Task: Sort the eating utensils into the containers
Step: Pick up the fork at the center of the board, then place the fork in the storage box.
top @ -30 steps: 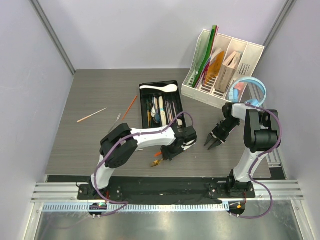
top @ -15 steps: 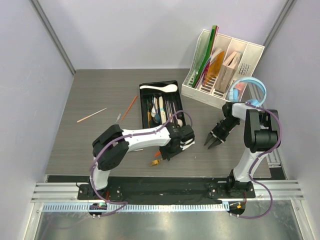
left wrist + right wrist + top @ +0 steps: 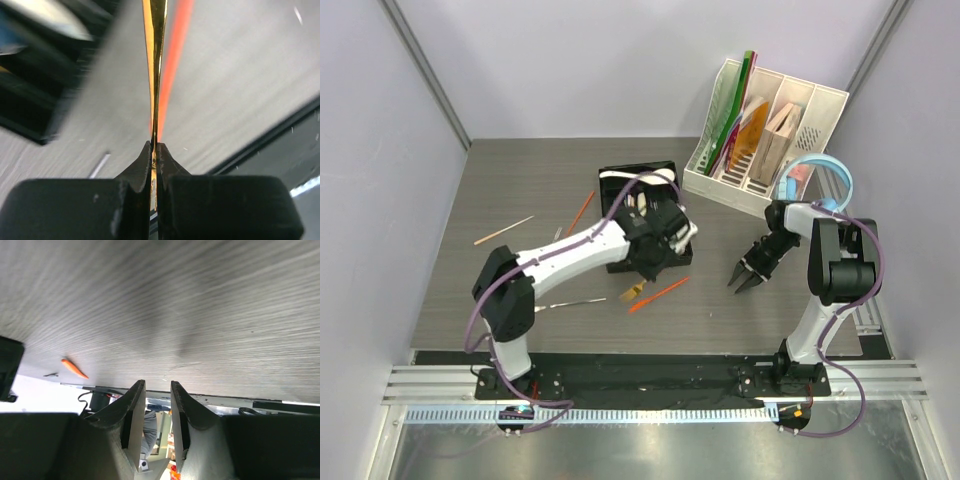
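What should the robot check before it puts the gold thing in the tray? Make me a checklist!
1. Left gripper pinching the gold utensil firmly: ok, jaws shut on it.
2. Gold utensil over the black tray: not ok, it hangs over the table by the tray's near edge.
3. Free compartment: cannot tell, the arm hides much of the tray.
4. Right gripper out of the way: ok, open, empty, off to the tray's right.
5. Orange chopstick not caught too: ok, it lies on the table.

Left pincer (image 3: 153, 150) swung up toward black tray (image 3: 638, 168), gold utensil (image 3: 154, 50) carried along, orange chopstick (image 3: 658, 295) uncovered
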Robot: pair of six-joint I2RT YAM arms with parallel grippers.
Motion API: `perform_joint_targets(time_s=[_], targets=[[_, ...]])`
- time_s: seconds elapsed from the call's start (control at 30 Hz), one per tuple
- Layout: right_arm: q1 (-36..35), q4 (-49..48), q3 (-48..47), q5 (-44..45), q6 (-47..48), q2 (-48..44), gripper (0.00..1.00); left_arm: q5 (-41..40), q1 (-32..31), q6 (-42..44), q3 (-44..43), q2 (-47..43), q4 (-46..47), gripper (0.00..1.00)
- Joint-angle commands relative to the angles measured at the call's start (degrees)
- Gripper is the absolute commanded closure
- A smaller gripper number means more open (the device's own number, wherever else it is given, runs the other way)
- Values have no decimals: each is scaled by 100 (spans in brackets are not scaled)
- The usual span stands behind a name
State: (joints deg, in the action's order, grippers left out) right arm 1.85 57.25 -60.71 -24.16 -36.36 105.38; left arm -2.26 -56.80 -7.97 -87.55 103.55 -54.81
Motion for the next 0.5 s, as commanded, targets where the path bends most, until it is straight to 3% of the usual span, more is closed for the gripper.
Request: perform_joint_targets(time_s=[0.0,0.17,0.23,0.33,0.47], targets=[[0,93,-292,-141,-99,44,68,85,967,-459,-604,-20,41,100],[0,110,-477,-212,-126,79,68,191,2046,-846,-1351,499,-127,100],[0,111,-530,-220,-135,96,68,610,2321,-1074,-1623,859,-188,100],[-9,111,-591,-229,-135,140,68,841,2629,-1259,-2631,1491,-521,100],[-9,110,-609,-238,-126,202,68,1095,2823,-1768,-2759,1826,-522,100]])
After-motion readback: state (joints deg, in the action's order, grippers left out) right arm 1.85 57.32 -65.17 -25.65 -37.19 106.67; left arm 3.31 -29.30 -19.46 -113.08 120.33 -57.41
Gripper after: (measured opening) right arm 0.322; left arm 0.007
